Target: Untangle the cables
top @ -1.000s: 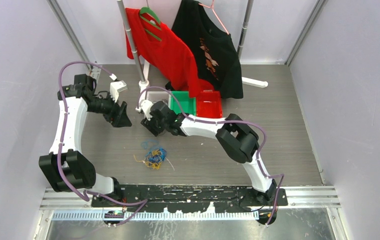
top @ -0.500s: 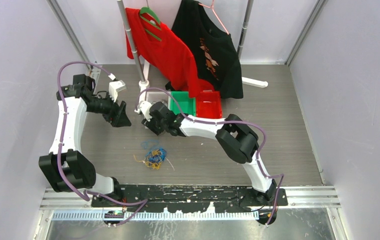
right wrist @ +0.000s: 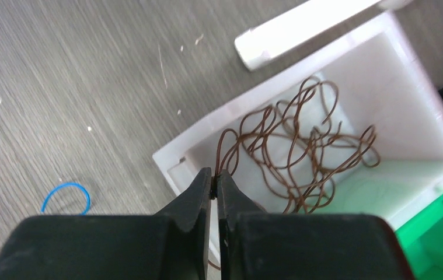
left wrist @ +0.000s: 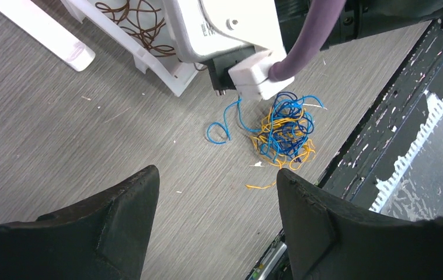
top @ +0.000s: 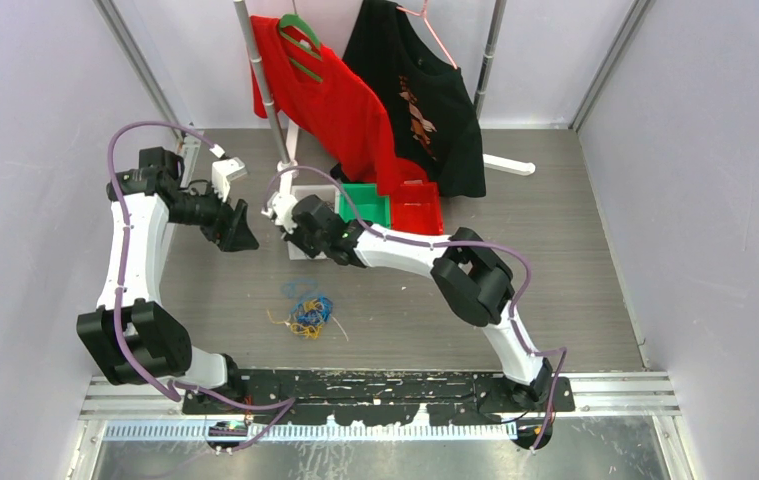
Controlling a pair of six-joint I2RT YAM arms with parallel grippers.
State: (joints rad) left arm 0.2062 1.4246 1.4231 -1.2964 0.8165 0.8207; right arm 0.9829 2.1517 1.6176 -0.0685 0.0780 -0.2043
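A clump of blue and yellow cables point(top: 307, 312) point(left wrist: 283, 131) lies on the grey table between the arms, with one blue strand point(left wrist: 222, 128) trailing off it. More brown cable point(right wrist: 300, 146) point(left wrist: 143, 17) lies coiled in a white bin point(right wrist: 207, 137). My right gripper point(right wrist: 214, 175) point(top: 290, 225) hangs over the bin's near corner, shut on one brown strand that runs up from its tips into the coil. My left gripper point(left wrist: 216, 175) point(top: 238, 235) hovers open and holds nothing, left of the bin and above bare table.
A green bin point(top: 370, 205) and a red bin point(top: 420, 210) stand right of the white bin point(top: 305, 190). Behind them, a red shirt point(top: 325, 95) and a black shirt point(top: 425, 90) hang on a rack. A loose blue loop point(right wrist: 66, 195) lies on the table.
My right gripper has closed on the brown strand and shifted slightly back and up over the white bin. The left arm has drifted slightly left. The clump has not moved.
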